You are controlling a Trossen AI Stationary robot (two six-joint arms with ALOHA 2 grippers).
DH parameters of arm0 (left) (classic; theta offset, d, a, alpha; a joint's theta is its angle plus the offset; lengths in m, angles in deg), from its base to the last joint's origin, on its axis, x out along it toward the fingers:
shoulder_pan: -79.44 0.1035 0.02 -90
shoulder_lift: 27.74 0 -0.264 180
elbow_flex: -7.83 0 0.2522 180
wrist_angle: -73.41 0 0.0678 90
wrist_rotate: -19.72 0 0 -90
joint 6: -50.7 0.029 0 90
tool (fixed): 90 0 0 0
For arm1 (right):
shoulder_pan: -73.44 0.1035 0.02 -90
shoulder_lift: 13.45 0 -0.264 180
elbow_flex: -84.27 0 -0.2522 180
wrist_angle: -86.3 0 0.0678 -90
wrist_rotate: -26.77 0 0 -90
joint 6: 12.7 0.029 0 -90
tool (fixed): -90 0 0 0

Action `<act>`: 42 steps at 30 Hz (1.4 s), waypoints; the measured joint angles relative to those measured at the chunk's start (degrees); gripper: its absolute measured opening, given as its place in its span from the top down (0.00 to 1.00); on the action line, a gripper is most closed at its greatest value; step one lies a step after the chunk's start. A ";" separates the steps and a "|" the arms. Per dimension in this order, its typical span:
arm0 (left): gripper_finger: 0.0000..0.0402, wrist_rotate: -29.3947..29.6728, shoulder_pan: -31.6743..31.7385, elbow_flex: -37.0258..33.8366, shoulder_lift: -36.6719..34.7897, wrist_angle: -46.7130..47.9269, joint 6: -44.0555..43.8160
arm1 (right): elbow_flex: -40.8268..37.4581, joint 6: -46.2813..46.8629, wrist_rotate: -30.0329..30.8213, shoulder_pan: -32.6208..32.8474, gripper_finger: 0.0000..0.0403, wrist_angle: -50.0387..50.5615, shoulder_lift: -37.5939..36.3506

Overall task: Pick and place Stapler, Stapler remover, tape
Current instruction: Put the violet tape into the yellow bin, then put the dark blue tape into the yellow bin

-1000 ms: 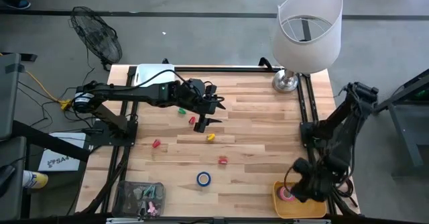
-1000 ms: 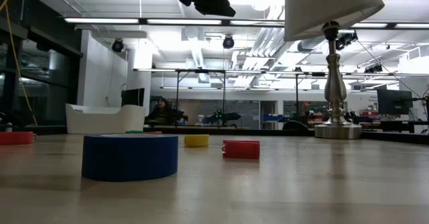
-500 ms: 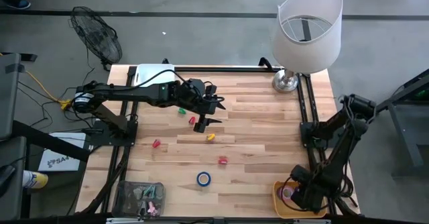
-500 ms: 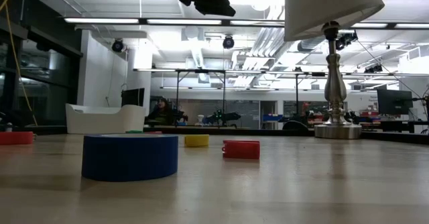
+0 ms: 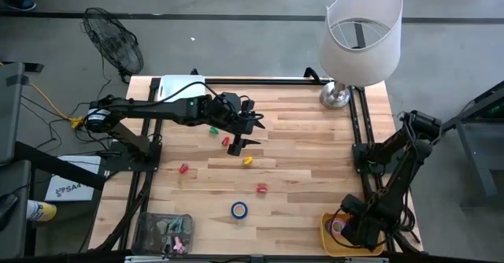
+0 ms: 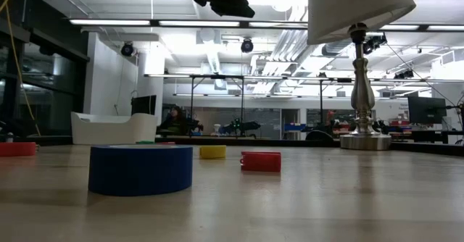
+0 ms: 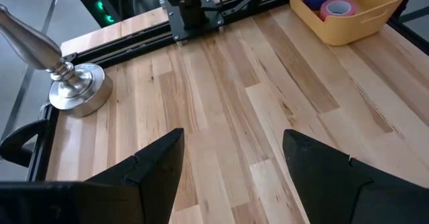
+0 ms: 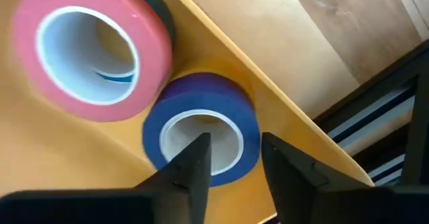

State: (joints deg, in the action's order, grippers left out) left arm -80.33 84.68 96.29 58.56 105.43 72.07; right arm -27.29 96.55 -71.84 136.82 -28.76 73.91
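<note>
A blue tape roll [image 5: 239,209] lies flat on the wooden table near its near edge; it also shows in the low view [image 6: 141,169]. Small red pieces [image 5: 261,188] [image 5: 183,168] [image 5: 226,141] and a yellow piece [image 5: 248,161] lie mid-table. My left gripper [image 5: 242,135] hangs open and empty over the far middle [image 7: 232,158]. My right gripper [image 5: 343,228] is down in the yellow bin [image 5: 362,246]. It is open, astride the wall of a second blue roll [image 8: 201,120], one finger over the hole and one outside. A pink roll [image 8: 94,56] lies beside it.
A lamp with a white shade [image 5: 364,31] stands on its metal base [image 5: 335,96] at the far right corner. A clear box of small items [image 5: 164,233] sits at the near left. A white container [image 5: 179,86] lies at the far left. Bare wood lies right of centre.
My right gripper has gone down and a little toward the table's near edge, into the yellow bin, and is still moving. My left arm and the things on the table have not moved.
</note>
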 joint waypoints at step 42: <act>0.38 8.53 -17.64 0.02 3.32 35.81 -50.78 | -0.05 -22.77 27.58 -15.96 0.55 16.43 -22.13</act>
State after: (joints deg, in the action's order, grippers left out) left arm -71.80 67.04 96.31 61.88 141.24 21.29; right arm -27.34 73.78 -44.26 120.85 -12.33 51.78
